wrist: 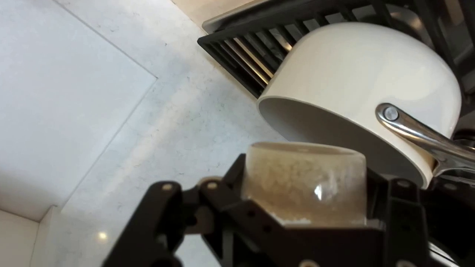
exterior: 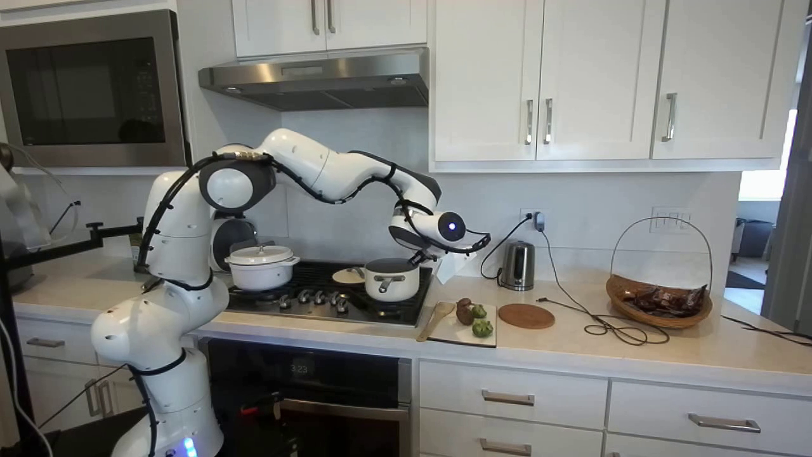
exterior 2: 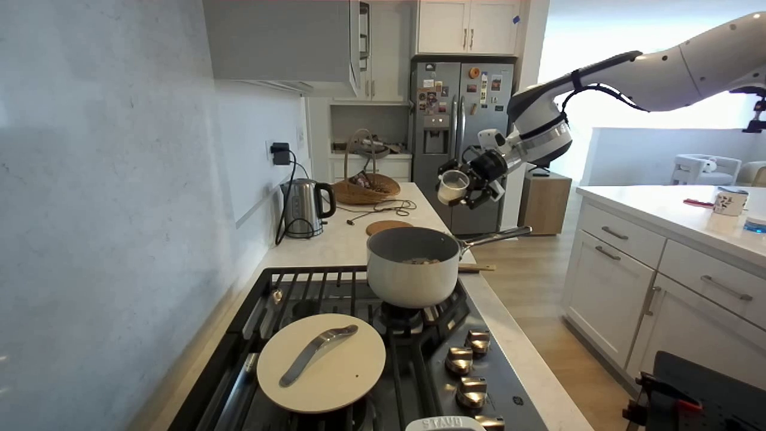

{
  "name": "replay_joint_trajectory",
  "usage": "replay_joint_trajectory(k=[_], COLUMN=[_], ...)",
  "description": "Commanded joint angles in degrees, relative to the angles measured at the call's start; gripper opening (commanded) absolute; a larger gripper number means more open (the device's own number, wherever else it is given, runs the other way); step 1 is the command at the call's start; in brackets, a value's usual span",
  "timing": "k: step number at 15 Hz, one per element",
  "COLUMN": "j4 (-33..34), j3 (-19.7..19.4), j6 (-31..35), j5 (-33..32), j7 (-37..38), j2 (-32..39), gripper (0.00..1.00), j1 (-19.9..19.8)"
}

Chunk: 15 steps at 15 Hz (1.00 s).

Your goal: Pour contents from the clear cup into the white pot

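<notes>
The clear cup (wrist: 300,181) is a small cloudy see-through tumbler with some whitish matter low inside, in the wrist view. My gripper (wrist: 306,193) is shut on it, with a finger on each side. In an exterior view the cup (exterior 2: 450,190) hangs tilted in the gripper (exterior 2: 459,183), its mouth towards that camera. The white pot (exterior 2: 413,284) is a lidless saucepan with grey inside and brownish pieces in it. It also shows in an exterior view (exterior: 398,289) and in the wrist view (wrist: 371,74). The gripper (exterior: 431,255) is higher than the pot's rim and beside it; the cup is not clear there.
The pot stands on the black stove grate (exterior 2: 323,281), its metal handle (exterior 2: 499,236) sticking out. A pale lid (exterior 2: 323,371) lies on the grate. A lidded white pot (exterior: 260,274) stands farther left. A kettle (exterior: 518,266), a cutting board (exterior: 453,330) with vegetables and a basket (exterior: 660,304) are on the counter.
</notes>
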Motion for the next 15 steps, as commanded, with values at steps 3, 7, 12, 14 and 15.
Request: replay_joint_trajectory(k=[3,7,12,14,15], j4=[-2.7,-5.4,-14.4,-18.4,-20.1], j3=[15.2,29.4,44.9,48.0,48.8], j6=[7.4,16.7,31.0,35.4,36.9], j5=[-5.1,-11.9,-23.4,-27.1,-28.3], j7=[-0.2,-0.3,-0.6,-0.6,-0.6], j2=[0.3,5.5,15.6,19.1,20.3], gripper=[0.35,0.35,0.35,0.35,0.35], j1=[-10.8,-20.3,-31.4,-34.2,-35.1])
